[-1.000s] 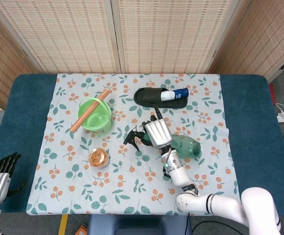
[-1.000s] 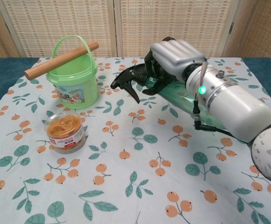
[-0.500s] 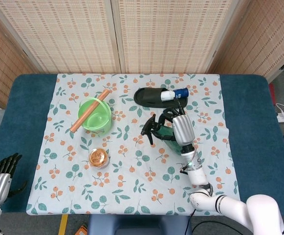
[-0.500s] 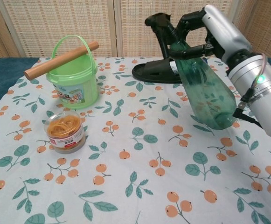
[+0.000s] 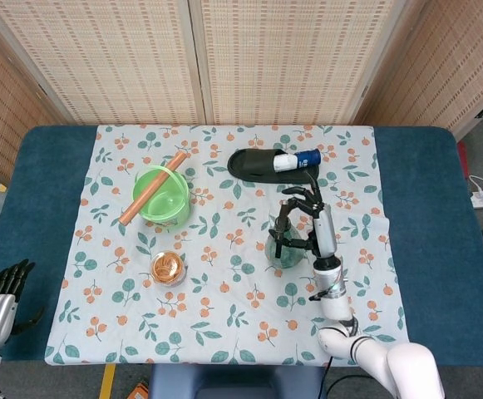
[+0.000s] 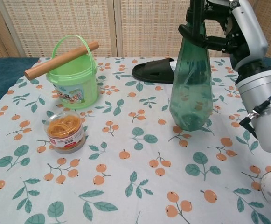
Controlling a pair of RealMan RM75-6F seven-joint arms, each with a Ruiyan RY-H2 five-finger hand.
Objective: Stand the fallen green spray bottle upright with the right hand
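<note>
Woven reed screen panels (image 5: 274, 58) stand behind a blue table (image 5: 428, 216) draped in a floral cloth (image 5: 224, 307)

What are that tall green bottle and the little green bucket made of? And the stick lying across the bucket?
The green spray bottle looks like thin translucent plastic: the cloth pattern shows dimly through its glossy wall. The bucket seems to be semi-clear, shiny plastic with a printed label. The stick looks like matte brown wood, though it may be cardboard.
</note>
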